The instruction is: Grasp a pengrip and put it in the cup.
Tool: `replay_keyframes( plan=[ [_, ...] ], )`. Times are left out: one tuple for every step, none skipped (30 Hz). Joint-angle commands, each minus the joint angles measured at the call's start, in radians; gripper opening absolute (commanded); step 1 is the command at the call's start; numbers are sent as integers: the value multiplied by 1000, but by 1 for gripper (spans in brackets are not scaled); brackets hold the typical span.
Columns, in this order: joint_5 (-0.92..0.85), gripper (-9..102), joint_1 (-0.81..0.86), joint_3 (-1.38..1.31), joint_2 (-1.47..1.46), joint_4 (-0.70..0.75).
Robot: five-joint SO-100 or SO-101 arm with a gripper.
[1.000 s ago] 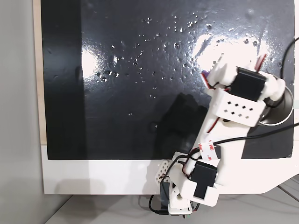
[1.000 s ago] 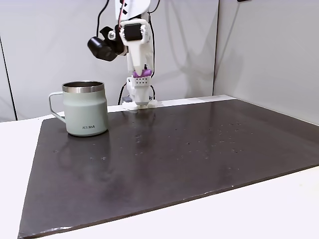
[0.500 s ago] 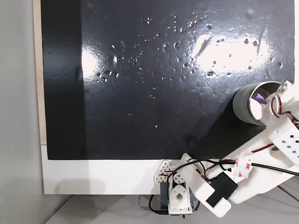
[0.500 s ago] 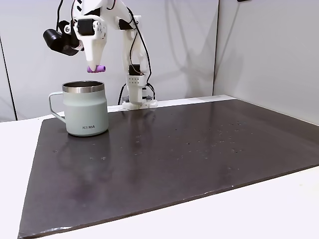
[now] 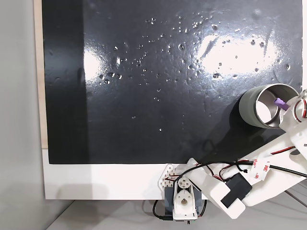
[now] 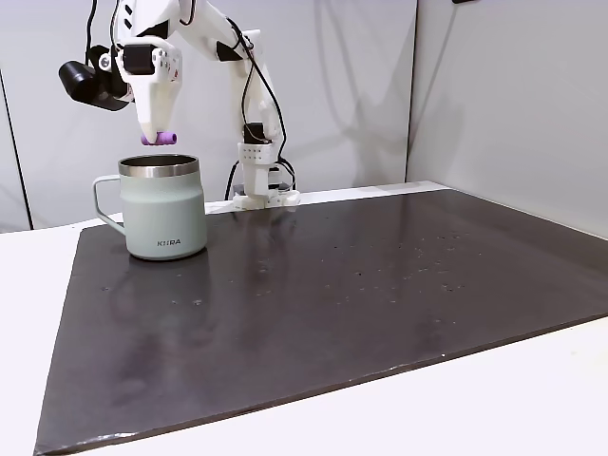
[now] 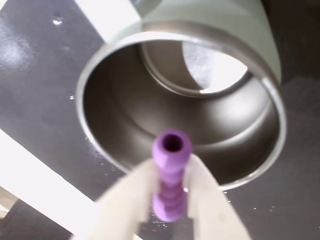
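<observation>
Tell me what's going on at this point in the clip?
The arm's gripper is starting to open around a small purple pengrip but still holds it in the air over the open mouth of the metal cup. The cup stands upright on the dark mat. The side fixed view shows the pengrip just above the rim, not yet released, and the wrist view shows nothing in the visible part of the cup's shiny inside.

A white worktop (image 6: 28, 313) carries a large dark glossy mat (image 6: 313, 294), speckled with small pale spots. The cup (image 6: 163, 218) stands upright on the mat, near its far left corner in a fixed view. The arm's base (image 6: 261, 190) sits on the worktop just beyond the mat's far edge.
</observation>
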Motion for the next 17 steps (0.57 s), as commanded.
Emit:
replay_keyframes(
  plan=[
    [23, 42, 15, -74, 12, 9],
    [20, 41, 15, -72, 11, 9],
    [20, 41, 14, -72, 9, 9],
    [20, 41, 14, -71, 8, 11],
    [20, 41, 14, -71, 6, 11],
    [20, 40, 14, -71, 5, 11],
    [20, 40, 14, -69, 3, 11],
    [20, 40, 14, -69, 3, 11],
    [18, 39, 14, -69, 2, 11],
    [17, 39, 14, -69, -2, 11],
    [17, 39, 14, -69, -3, 11],
    [15, 39, 14, -69, -5, 11],
    [15, 39, 14, -71, -5, 11],
    [14, 39, 14, -71, -5, 11],
    [14, 38, 14, -71, -5, 11],
    [14, 38, 14, -71, -5, 11],
    [12, 38, 14, -69, -5, 11]
  ],
)
